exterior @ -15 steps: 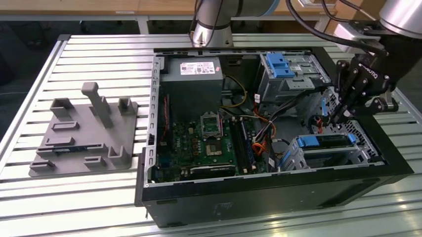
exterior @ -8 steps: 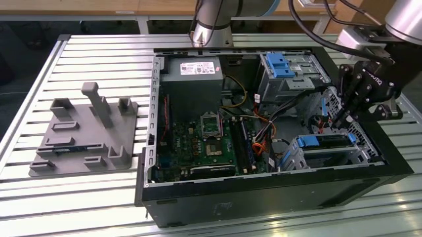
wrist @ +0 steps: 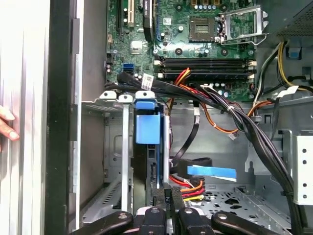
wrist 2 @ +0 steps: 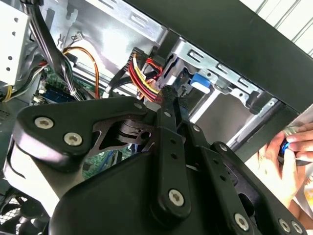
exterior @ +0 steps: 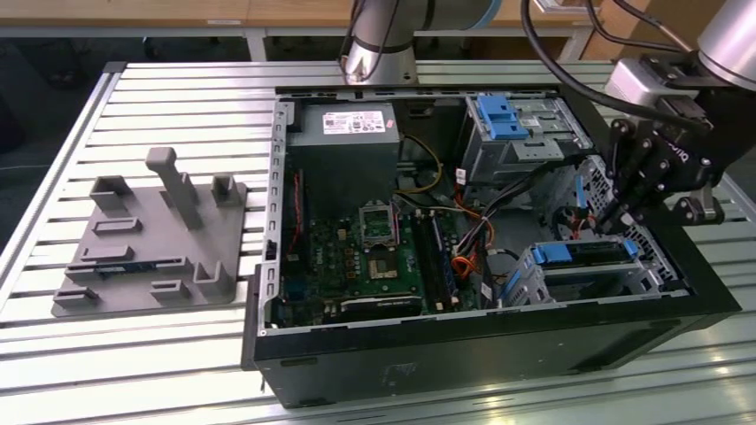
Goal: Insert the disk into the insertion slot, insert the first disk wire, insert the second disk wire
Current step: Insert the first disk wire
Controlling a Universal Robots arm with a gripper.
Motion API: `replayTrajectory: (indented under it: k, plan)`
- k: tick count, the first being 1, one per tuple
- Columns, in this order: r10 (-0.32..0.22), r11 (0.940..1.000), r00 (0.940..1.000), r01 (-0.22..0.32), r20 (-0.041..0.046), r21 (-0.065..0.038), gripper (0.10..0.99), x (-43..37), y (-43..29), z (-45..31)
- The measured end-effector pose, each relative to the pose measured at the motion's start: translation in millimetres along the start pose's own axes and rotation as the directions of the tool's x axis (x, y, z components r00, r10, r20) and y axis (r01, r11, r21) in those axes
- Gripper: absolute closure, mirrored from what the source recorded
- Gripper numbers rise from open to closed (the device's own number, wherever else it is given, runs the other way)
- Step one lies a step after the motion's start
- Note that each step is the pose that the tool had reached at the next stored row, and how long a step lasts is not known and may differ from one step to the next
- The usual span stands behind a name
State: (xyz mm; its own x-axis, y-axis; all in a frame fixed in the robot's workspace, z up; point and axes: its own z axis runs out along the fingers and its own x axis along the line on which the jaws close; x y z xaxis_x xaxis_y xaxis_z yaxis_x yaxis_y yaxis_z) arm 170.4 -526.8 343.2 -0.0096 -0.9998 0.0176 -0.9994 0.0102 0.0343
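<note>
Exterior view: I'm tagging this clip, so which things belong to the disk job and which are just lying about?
Job: disk, in the drive cage; wire, gripped in the first wrist view; gripper.
Lying about: grey stand on the table; upper bay; motherboard; power supply.

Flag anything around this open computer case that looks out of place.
A person's hand is just outside the case's outer wall, close to where the gripper, shut on a wire connector, works inside. Nothing else stands out: the disk sits square in the insertion slot.
</note>
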Motion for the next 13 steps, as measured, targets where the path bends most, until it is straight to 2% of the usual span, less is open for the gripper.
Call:
replayTrajectory:
  k: [3,11,13]
  plan:
    - [-0.001,1.0000,1.0000,0.001,0.0092,0.000,0.918,4.2,0.5,0.2]
    - [-0.003,1.0000,1.0000,0.003,0.0091,0.001,0.918,4.2,0.6,0.2]
    - [-0.018,0.9998,0.9998,0.018,0.0086,0.001,0.918,4.2,0.6,0.3]
